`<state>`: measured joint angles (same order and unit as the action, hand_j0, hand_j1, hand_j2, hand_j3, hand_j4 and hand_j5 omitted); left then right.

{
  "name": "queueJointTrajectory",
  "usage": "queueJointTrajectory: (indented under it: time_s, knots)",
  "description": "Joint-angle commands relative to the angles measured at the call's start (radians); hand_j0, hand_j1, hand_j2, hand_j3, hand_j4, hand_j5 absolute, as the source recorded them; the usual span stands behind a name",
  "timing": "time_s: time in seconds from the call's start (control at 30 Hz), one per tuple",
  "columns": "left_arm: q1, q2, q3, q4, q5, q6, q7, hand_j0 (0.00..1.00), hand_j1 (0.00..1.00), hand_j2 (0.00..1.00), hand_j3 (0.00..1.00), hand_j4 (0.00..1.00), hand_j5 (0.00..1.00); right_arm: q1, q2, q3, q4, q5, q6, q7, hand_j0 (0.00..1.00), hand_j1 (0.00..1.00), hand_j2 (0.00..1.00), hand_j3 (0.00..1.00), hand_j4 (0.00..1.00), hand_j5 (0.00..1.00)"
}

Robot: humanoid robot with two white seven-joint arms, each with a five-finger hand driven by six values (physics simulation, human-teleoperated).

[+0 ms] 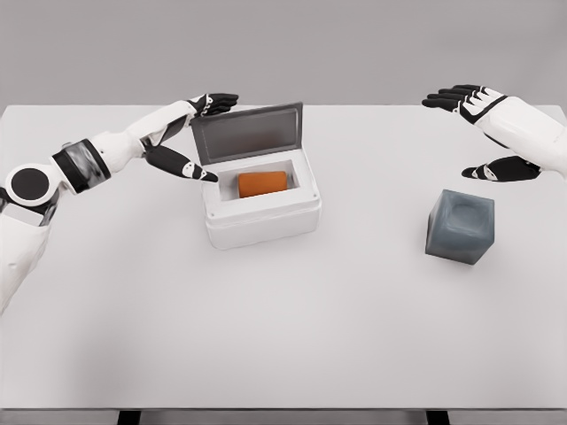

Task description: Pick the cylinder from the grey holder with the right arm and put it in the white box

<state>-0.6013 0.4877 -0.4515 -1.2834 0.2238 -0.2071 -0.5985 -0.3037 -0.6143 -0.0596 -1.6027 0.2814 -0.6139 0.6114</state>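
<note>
An orange cylinder (263,182) lies on its side inside the white box (262,215), whose grey lid (247,130) stands raised at the back. The grey holder (460,227), a dark cube with a shallow hollow on top, stands at the right with nothing in it. My right hand (483,133) hovers above and behind the holder, fingers spread, holding nothing. My left hand (199,133) is at the box's left side by the lid, fingers extended, its thumb near the box's rim.
The white table (292,328) spans the whole view, with its front edge near the bottom. A grey wall stands behind it.
</note>
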Motion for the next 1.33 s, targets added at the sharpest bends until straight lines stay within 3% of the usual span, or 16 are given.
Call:
queueJointTrajectory:
  time_s: [0.0,0.67,0.83,1.0,1.1,1.3]
  knots:
    - [0.0,0.006,0.0,-0.01,0.015,-0.002,0.003,1.0,1.0,1.0,1.0,1.0,1.0,0.0,-0.001,0.0,0.0,-0.007,0.003,-0.001,1.0,1.0,1.0,1.0,1.0,1.0]
    - [0.035,0.048,0.007,-0.086,0.032,-0.02,0.003,1.0,1.0,1.0,1.0,1.0,1.0,0.0,0.001,0.0,-0.002,-0.004,0.003,-0.001,1.0,1.0,1.0,1.0,1.0,1.0]
    - [0.066,0.149,0.007,-0.142,0.13,-0.038,0.005,1.0,1.0,1.0,1.0,1.0,1.0,0.0,0.001,0.0,-0.002,-0.004,0.003,-0.001,1.0,1.0,1.0,1.0,1.0,1.0]
    - [0.098,0.29,0.005,-0.163,0.253,-0.267,0.003,1.0,1.0,1.0,1.0,1.0,1.0,0.0,0.001,0.001,-0.002,-0.004,0.003,-0.001,1.0,1.0,1.0,1.0,1.0,1.0]
    - [0.127,0.341,0.008,-0.162,0.25,-0.404,0.003,1.0,1.0,1.0,1.0,1.0,1.0,0.0,0.001,0.004,-0.002,-0.004,0.003,-0.001,1.0,1.0,1.0,1.0,1.0,1.0]
    - [0.184,0.402,0.005,-0.155,0.23,-0.404,0.005,1.0,1.0,1.0,1.0,1.0,1.0,0.0,0.001,0.004,-0.002,-0.004,0.003,-0.001,1.0,1.0,1.0,1.0,1.0,1.0]
